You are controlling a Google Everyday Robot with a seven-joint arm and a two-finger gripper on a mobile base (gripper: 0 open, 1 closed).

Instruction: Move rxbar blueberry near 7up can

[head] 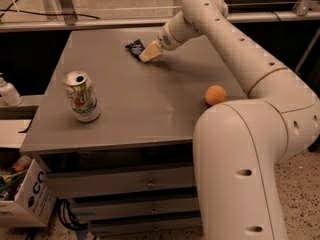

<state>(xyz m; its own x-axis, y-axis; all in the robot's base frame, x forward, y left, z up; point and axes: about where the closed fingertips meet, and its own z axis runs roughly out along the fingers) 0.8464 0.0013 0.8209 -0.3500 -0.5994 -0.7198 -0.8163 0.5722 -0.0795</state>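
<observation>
Currently: end effector (150, 52) at rxbar (133, 46), far table (150, 114) side; open or clamped, cannot tell. Confirm firm hold, lift low, steer toward can (81, 97).

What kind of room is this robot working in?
Probably a lab or workshop, not a home: a gray table with drawers, a cardboard box of clutter on the speckled floor, loose cables. The gripper is at the table's far side, by the rxbar blueberry.
</observation>
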